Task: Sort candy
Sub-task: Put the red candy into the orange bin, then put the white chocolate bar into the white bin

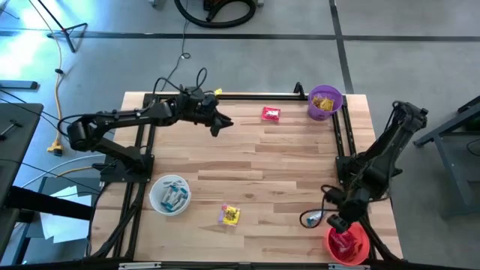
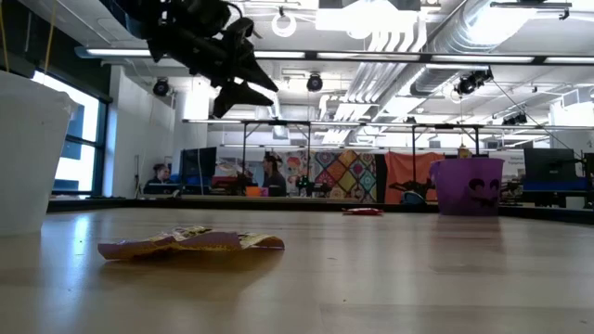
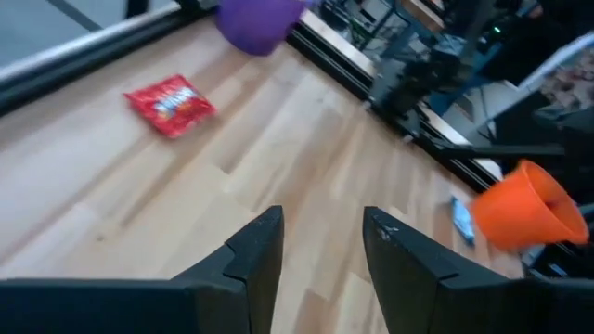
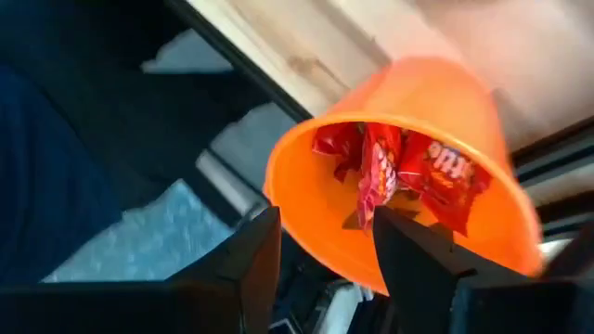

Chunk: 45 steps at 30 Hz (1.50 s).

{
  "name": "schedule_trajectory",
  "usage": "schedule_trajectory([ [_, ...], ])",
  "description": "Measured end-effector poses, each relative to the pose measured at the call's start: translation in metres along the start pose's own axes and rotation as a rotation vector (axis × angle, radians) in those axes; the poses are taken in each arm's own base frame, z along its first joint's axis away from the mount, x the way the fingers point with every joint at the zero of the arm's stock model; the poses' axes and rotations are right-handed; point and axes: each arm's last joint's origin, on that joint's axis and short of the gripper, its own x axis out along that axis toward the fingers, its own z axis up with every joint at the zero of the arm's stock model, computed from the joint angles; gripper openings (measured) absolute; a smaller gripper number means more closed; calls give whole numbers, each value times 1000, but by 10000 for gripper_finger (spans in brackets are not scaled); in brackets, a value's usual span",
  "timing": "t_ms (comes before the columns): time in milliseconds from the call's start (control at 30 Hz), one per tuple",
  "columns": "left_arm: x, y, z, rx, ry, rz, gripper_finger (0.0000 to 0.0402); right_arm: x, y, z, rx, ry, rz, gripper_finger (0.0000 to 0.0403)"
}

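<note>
Three loose candies remain on the worktop: a red one near its far edge, a yellow one near its front edge and a blue one beside the red bowl. Left fingers hover parted and empty, while right fingers (also apart) hang over the red bowl holding red sweets at the front right corner.

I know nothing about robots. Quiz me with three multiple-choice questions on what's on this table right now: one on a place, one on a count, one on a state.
1. Where is the right gripper?
A. over the red bowl
B. over the purple bowl
C. over the white bowl

2. How many candies lie loose on the table?
A. none
B. three
C. six

3. The left gripper is:
A. holding a candy
B. open and empty
C. inside a bowl

Answers: 1 A, its wrist view looks into that bowl; 2 B, a red candy, a yellow candy and a blue candy; 3 B, bare wood shows between its fingers.
</note>
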Motion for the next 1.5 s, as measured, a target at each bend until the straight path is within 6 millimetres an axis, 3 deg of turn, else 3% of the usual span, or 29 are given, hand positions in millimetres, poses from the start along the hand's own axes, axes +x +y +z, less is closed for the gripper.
schedule_trajectory([
  [100, -3, 10, 2, 9, -21, 26, 119, -30, 5, -3, 6, -113, -10, 168],
  [200, -2, 20, -8, 14, -20, 67, 92, -53, 6, 4, 40, -267, -16, 168],
  [367, 3, 32, -39, -15, -12, 67, 35, -58, 7, 28, -18, -363, -11, 169],
  [500, 6, 30, -55, -3, -19, 16, 4, -40, 6, 56, -203, -301, -61, 169],
  [700, 9, 22, -63, 10, 10, -14, 6, 0, 8, 98, -552, -234, -169, 170],
  [967, 12, 13, -68, 1, 33, -40, 3, 62, 5, 116, -822, 38, -297, 170],
  [1333, 13, 9, -71, -15, 56, -49, 3, 107, 6, 132, -884, 178, -250, 164],
  [1500, 4, 4, -64, 9, 16, -62, 3, 116, 3, 134, -858, 236, -251, 111],
])
